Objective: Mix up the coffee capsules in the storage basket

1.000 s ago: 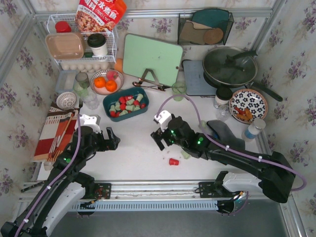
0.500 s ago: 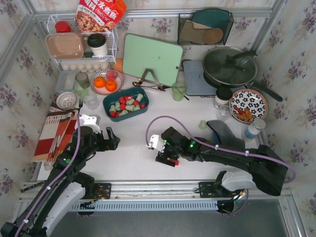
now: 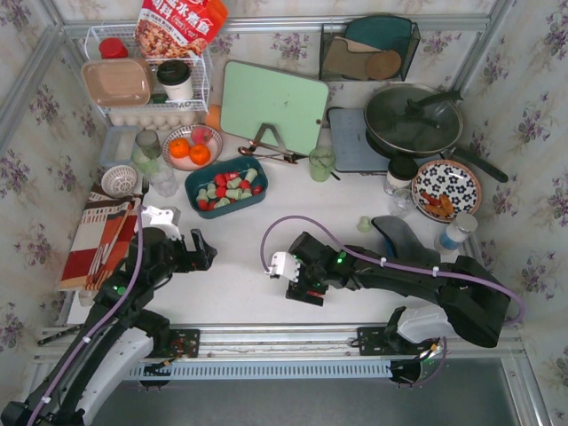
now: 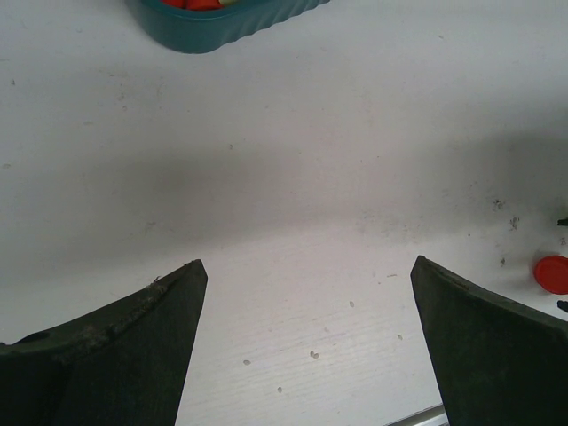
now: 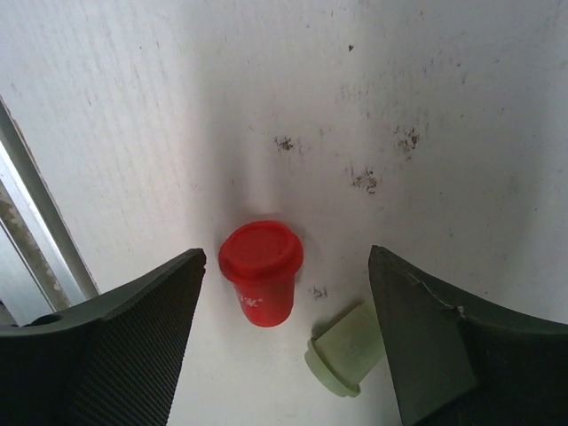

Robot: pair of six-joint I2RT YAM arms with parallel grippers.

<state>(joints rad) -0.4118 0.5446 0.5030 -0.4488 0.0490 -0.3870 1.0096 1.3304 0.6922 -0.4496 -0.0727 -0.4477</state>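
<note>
The dark teal storage basket [image 3: 226,186] holds several red and mint green coffee capsules and sits left of centre; its near wall [image 4: 231,27] shows at the top of the left wrist view. My right gripper [image 3: 306,288] [image 5: 286,262] is open and low over the table. Between its fingers lie a red capsule [image 5: 260,271] and a green capsule [image 5: 348,355], neither touched. Another green capsule [image 3: 363,224] lies alone further right. My left gripper [image 3: 200,251] [image 4: 308,263] is open over bare table, and the red capsule [image 4: 553,273] shows at the right edge of its view.
Behind the basket are a plate of oranges [image 3: 191,146], a green cutting board [image 3: 271,106] and a green cup [image 3: 321,162]. A lidded pan [image 3: 413,120], a patterned plate [image 3: 445,188] and a grey cloth [image 3: 404,235] are at right. The metal table rail [image 5: 35,231] runs close to the right gripper.
My right arm has swung toward the near edge and come down around the red capsule, its jaws narrowing a little. The left arm has not moved.
</note>
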